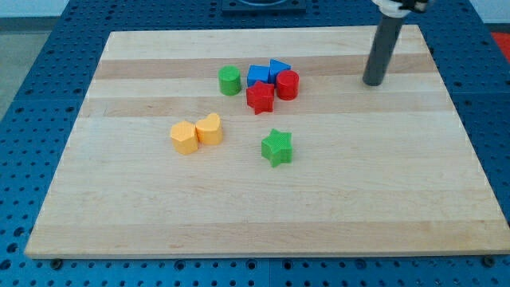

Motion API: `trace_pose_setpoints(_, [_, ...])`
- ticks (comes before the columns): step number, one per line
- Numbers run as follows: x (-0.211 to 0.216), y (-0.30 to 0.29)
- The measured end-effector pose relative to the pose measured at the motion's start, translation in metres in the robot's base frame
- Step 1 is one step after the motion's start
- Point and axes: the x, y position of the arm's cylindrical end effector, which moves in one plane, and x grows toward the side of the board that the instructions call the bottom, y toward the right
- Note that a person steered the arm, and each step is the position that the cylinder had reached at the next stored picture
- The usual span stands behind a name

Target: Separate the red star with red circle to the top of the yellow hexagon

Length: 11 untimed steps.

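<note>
Pale wooden board [119,199]: red star [260,97] touching red circle [287,84] at upper centre, yellow hexagon [183,137] lower left, probably light, rigid, easily slid; no claw, bare tip [372,82] well right of them.

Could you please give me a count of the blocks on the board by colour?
Red: 2, the red star and the red circle
Blue: 2
Green: 2, a cylinder and a star
Yellow: 2, the yellow hexagon and another
Total: 8
</note>
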Motion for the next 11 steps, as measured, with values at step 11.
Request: trace_pose_setpoints(11, [0.038, -0.290])
